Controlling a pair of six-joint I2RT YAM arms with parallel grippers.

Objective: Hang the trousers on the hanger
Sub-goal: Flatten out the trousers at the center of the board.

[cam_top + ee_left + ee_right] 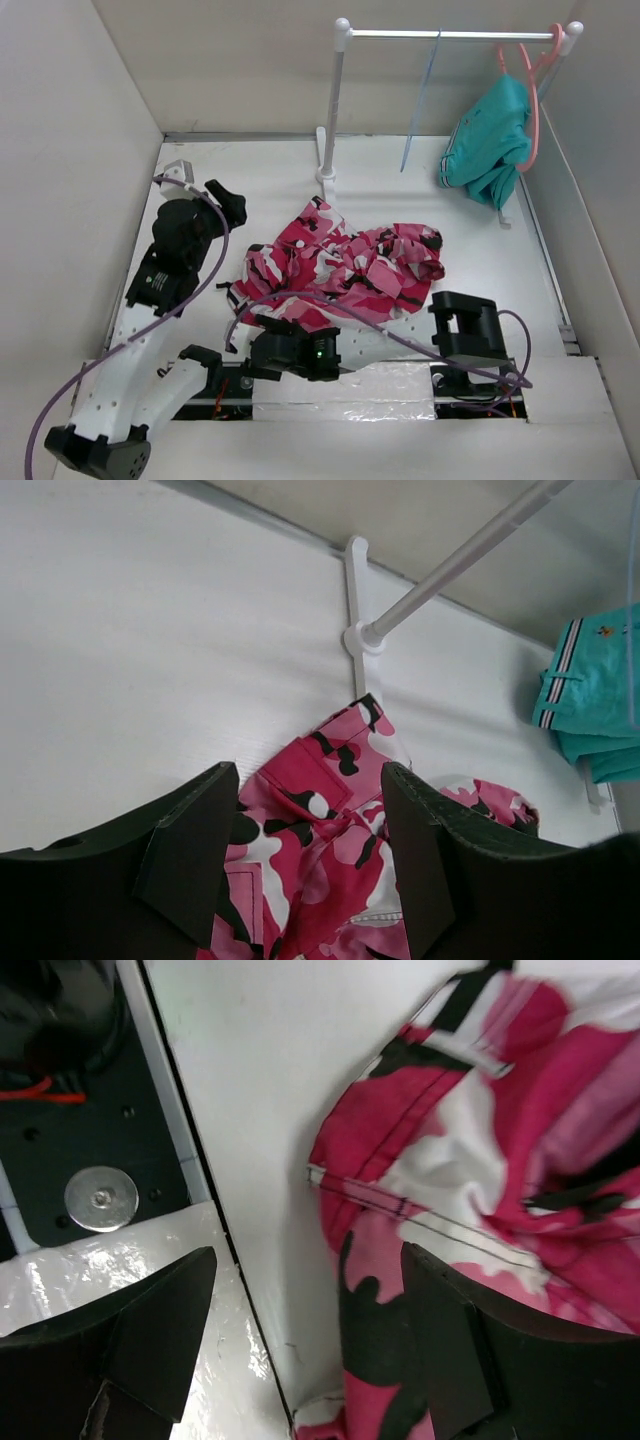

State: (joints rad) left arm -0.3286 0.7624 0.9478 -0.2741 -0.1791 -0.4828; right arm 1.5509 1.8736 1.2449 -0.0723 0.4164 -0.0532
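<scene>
top external view: the trousers (345,268) lie in a crumpled heap at the middle of the table (265,165). they are well apart from the hanger (421,100), which hangs bare from the rail (450,34) at the back. a teal garment (490,140) hangs on a pink hanger (537,120) at the rail's right end.

step in hand: pickup of the trousers. no cloth is on the hanger yet, so the task is judged to be at its start.

left gripper (308,778): the jaws stand apart with nothing between them. it hovers at the left side of the heap, and cloth shows below the gap.

right gripper (308,1260): the jaws are apart and nothing is held. it sits low at the near edge of the heap, with one finger (480,1340) over the cloth and the other over the table edge.

next move, as judged: locate the waistband or a leg end. lower one gripper until a single fold sits between the jaws, then close. the cloth is soft and bunched, so a grab at mid-heap would likely lift a lump too thick to pass through the thin hanger. the second gripper is needed to spread the cloth.
</scene>
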